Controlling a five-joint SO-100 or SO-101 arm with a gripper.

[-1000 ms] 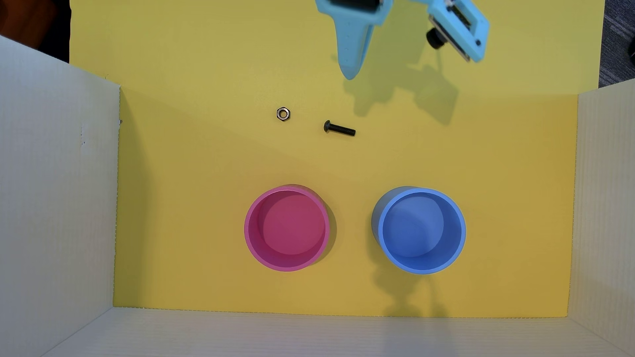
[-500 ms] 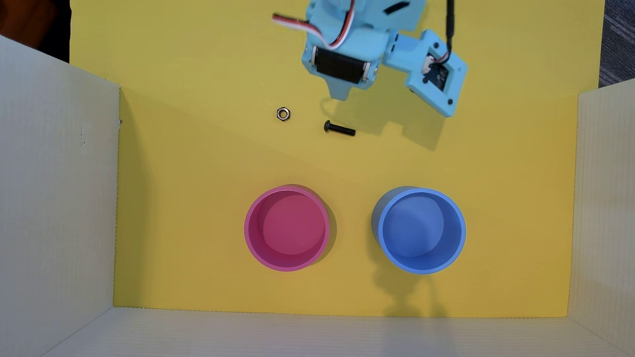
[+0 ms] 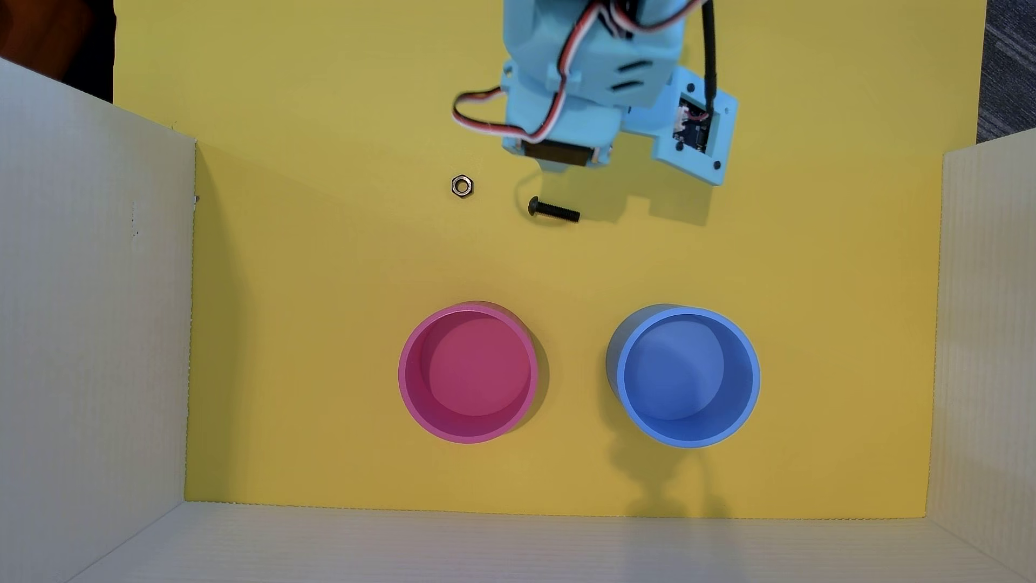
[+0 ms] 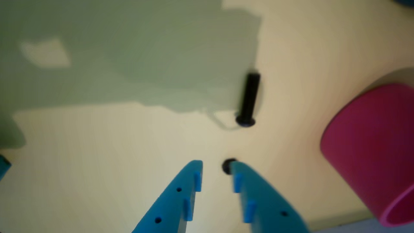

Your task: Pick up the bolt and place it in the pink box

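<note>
Bolt: The black bolt (image 3: 553,209) lies flat on the yellow counter (image 3: 336,269), just past the tip of the blue arm (image 3: 583,73). In the overhead view its round head points to 9 o'clock.
Nut: A shiny nut (image 3: 461,185) sits near the bolt, at about 10 o'clock from it.
Fingers: In the wrist view the gripper (image 4: 216,166) has a narrow gap between its two blue fingers (image 4: 190,181). They hold nothing. The bolt (image 4: 249,98) is ahead, at about 1 o'clock from the tips.
How to do it well: The arm likely needs to come down over the middle of the bolt, with one finger on each long side. It should stay clear of the nut.
Pink cup: The pink cup (image 3: 468,434) is empty. It sits at about 7 o'clock from the bolt, well apart.
Blue cup: The blue cup (image 3: 688,438) is empty too. It stands at 3 o'clock from the pink one.
</note>
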